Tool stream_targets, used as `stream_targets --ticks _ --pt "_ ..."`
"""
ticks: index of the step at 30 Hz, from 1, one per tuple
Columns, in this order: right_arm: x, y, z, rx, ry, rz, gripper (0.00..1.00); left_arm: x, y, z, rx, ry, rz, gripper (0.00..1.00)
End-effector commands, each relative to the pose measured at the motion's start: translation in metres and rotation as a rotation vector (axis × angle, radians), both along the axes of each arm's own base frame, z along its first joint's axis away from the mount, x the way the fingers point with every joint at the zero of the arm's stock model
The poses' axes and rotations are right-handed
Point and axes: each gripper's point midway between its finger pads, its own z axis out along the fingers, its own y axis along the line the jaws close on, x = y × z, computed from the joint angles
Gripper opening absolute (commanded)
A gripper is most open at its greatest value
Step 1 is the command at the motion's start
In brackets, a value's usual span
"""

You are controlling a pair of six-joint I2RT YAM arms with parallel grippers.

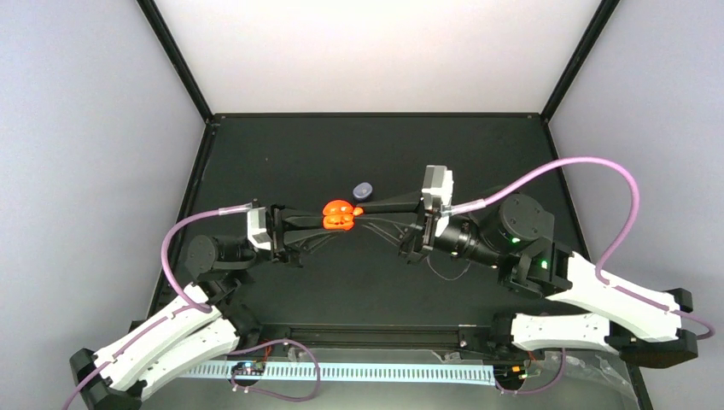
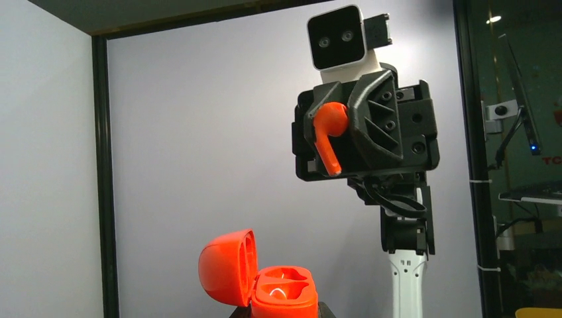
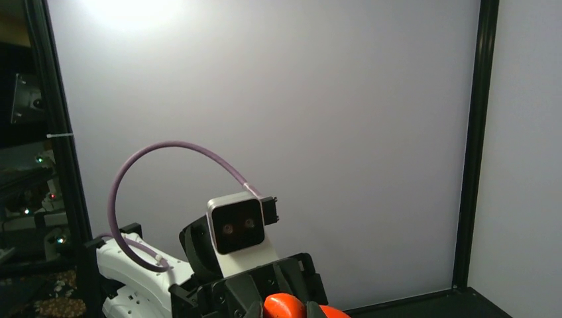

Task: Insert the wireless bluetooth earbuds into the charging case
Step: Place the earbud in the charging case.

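Red-orange and glossy, the charging case (image 2: 281, 295) stands open over the middle of the dark table (image 1: 290, 154). Its domed lid (image 2: 227, 265) is hinged back to the left in the left wrist view, leaving the base facing up. The base shows two moulded wells with a pale glint in them, and whether a bud already sits in either cannot be told from here. The left gripper (image 1: 331, 221) is clenched on this case, its dark fingers reaching in from the left and pinching the lower body. Just beside the case's right edge in the overhead view, the right gripper (image 1: 364, 209) is grasping one red-orange earbud (image 2: 329, 132). From the left wrist camera that earbud sits above and to the right of the open case. It is clamped between the black fingers with its rounded head up and its stem hanging down, slightly tilted, clear of the wells. Beyond the case, toward the far side of the table and a little to the right, a small purple pebble-shaped piece (image 1: 363, 189) lies on the surface by itself, near the case but apart from it. Whether it is shut cannot be made out. At the bottom edge of the right wrist view only an orange sliver shows in front of the left arm's wrist camera (image 3: 237, 228).
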Motion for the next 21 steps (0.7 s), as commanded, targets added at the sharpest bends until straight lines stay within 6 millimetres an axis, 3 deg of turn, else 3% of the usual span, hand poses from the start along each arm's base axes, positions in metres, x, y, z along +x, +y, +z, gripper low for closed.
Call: stream_targets --ticks 1,21 --pt "-0.001 -0.001 0.015 0.035 -0.062 -0.054 0.11 -0.010 0.012 0.026 -0.085 -0.044 -0.006 0.01" --pt "0.007 0.026 -0.001 0.005 -0.044 -0.083 0.11 -0.011 0.015 0.032 -0.126 -0.007 -0.037 0.01"
